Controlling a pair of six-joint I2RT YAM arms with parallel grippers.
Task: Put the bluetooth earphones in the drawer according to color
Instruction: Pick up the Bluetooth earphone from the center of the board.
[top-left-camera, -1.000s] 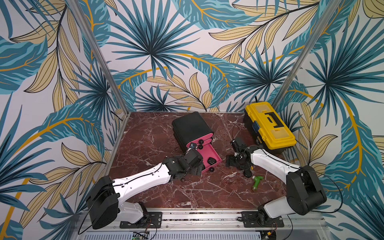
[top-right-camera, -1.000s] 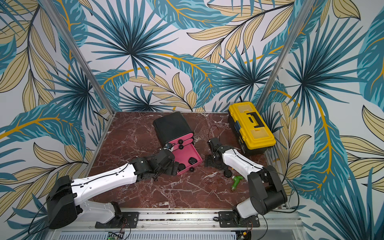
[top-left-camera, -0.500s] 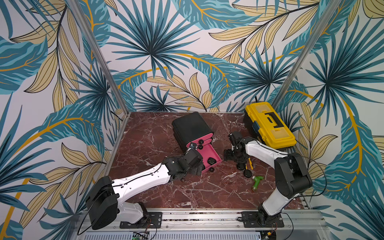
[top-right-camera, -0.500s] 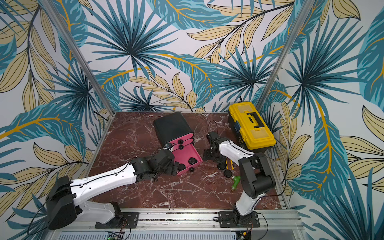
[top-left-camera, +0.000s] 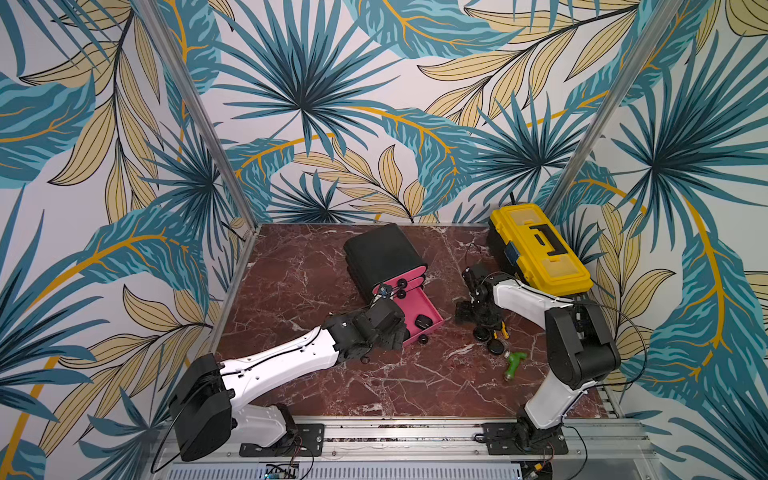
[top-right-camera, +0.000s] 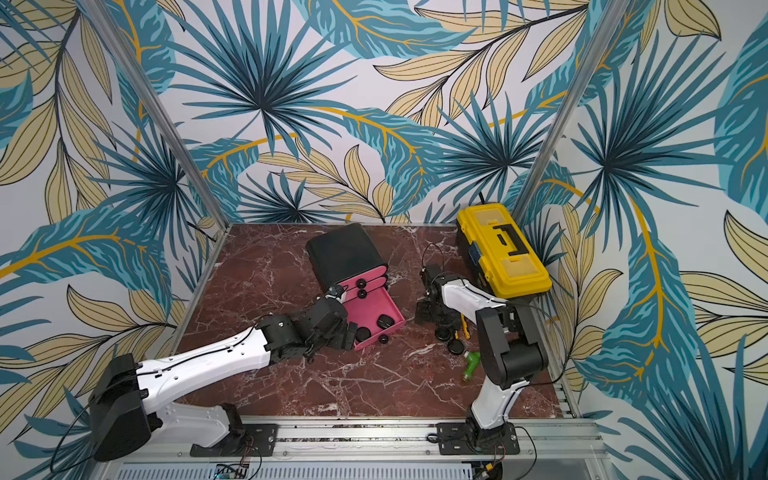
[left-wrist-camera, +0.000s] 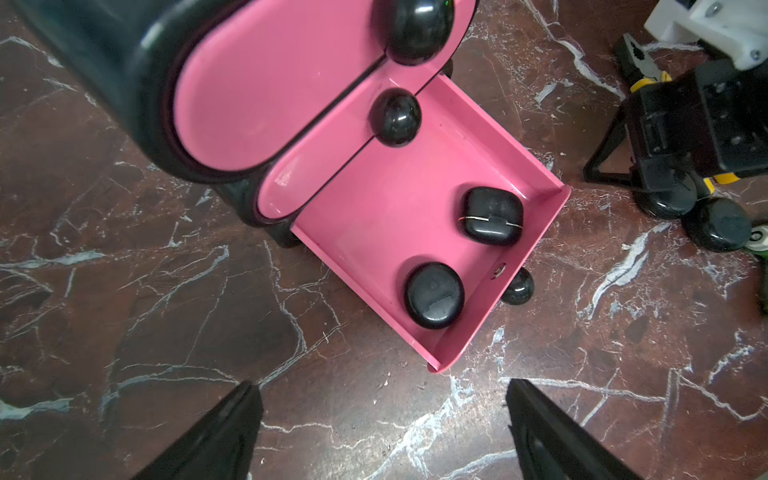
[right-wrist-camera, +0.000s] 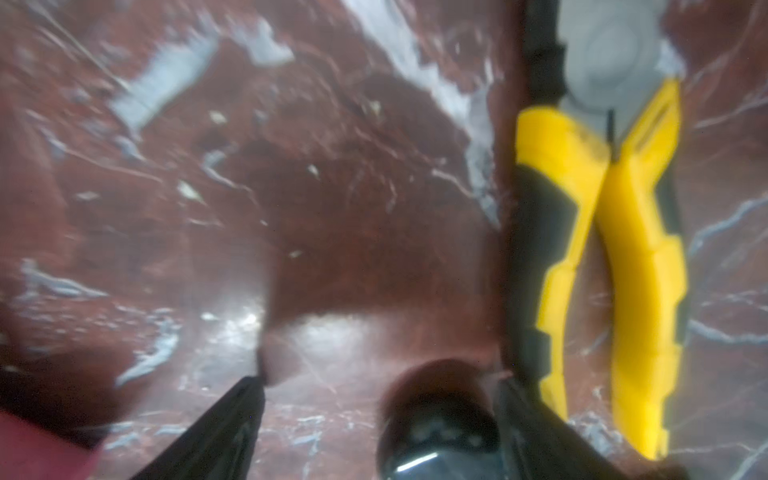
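On the marble table (top-left-camera: 374, 386) the black cabinet (top-left-camera: 382, 251) has its lowest drawer (left-wrist-camera: 386, 208) pulled out, and two black earphone cases (left-wrist-camera: 492, 216) lie inside. The left gripper (left-wrist-camera: 382, 388) hovers beside this drawer, spread wide and empty. The right gripper (right-wrist-camera: 380, 384) is nearer to the loose black cases (top-left-camera: 482, 333). Its jaws are wide and hold nothing. One case (right-wrist-camera: 436, 428) lies between them, close to the finger beside the pliers (right-wrist-camera: 623, 249). We judge it should centre before closing. The long axis of the case is too blurred to tell.

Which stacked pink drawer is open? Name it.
The lowest pink drawer of the black rounded cabinet: it juts out holding two black earphone cases; both drawers above are shut.
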